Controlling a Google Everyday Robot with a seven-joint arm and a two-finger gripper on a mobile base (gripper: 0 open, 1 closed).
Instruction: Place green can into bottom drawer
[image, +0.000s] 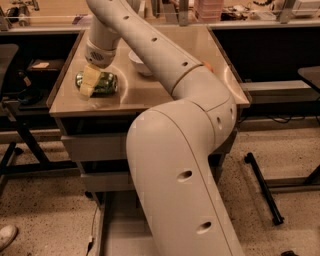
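The green can (102, 83) lies on its side near the left front corner of the tan cabinet top (150, 97). My gripper (89, 81) comes down from the arm's wrist and sits right over the can's left half, covering part of it. The can rests on the top. The bottom drawer (117, 232) is pulled out low in front of the cabinet, its grey floor partly hidden behind my big arm.
A white bowl (139, 62) stands behind the can. An orange (208, 65) peeks out beside my arm. Two upper grey drawers (95, 148) are closed. A chair frame (20, 125) stands at the left, a black stand leg (262, 187) at the right, a shoe (7, 235) bottom left.
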